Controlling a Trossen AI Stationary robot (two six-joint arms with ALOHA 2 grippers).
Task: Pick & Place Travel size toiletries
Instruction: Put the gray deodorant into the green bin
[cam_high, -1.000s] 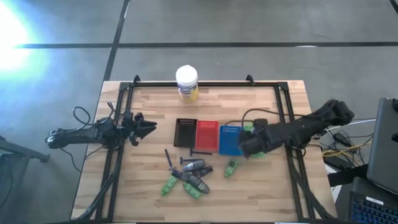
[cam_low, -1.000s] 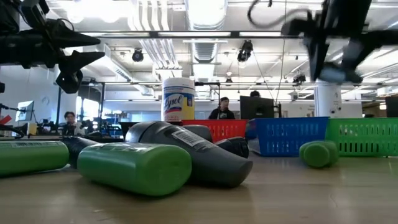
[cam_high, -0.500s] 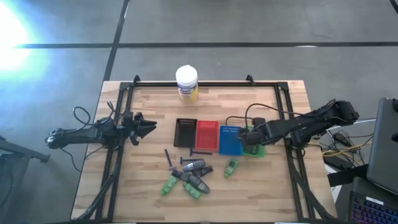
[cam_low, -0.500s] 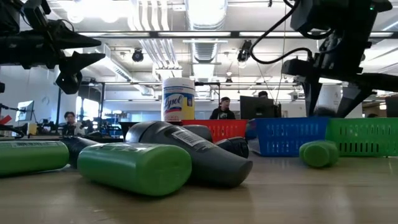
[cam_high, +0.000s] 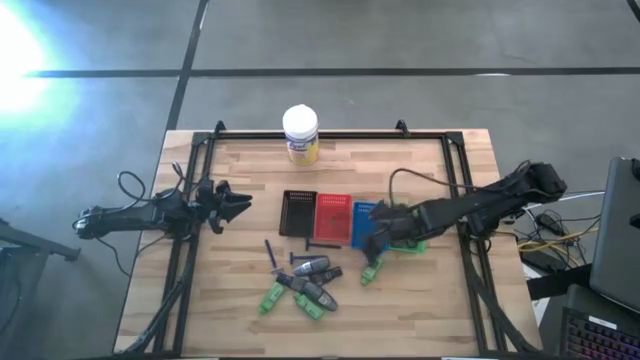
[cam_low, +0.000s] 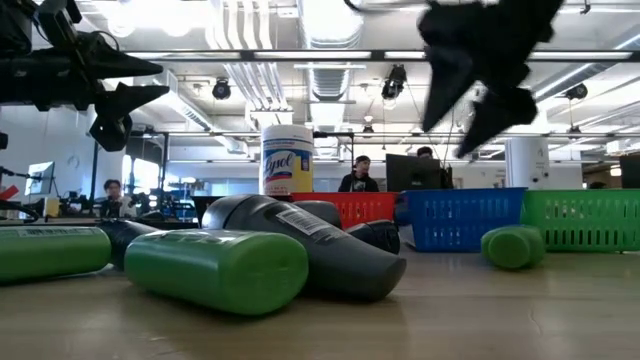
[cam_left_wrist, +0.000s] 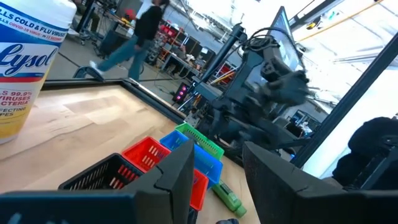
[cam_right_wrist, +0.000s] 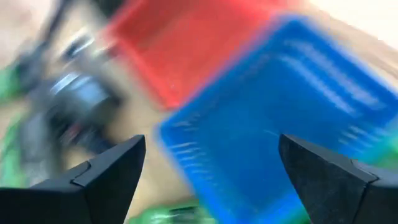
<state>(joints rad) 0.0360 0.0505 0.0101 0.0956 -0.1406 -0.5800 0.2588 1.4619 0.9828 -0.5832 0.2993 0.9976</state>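
The travel size toiletries lie in a loose pile (cam_high: 300, 282) on the near middle of the table: green tubes (cam_low: 215, 268), grey bottles (cam_low: 320, 245) and thin dark sticks (cam_high: 270, 253). One green tube (cam_high: 371, 270) lies apart, in front of the blue tray (cam_high: 362, 222). My right gripper (cam_high: 377, 230) hovers open above the blue tray (cam_right_wrist: 273, 118), with nothing between its fingers. My left gripper (cam_high: 236, 207) hangs open and holding nothing over the table's left side, well above the wood (cam_low: 135, 82).
Black (cam_high: 296, 213), red (cam_high: 332, 216), blue and green (cam_high: 415, 244) trays stand in a row at mid-table. The right arm covers most of the green one. A white-capped yellow jar (cam_high: 300, 133) stands at the far edge. People show in the room beyond the table.
My right gripper has gone toward the table's left edge, from over the green tray to over the blue one. The toiletries on the table have stayed where they were.
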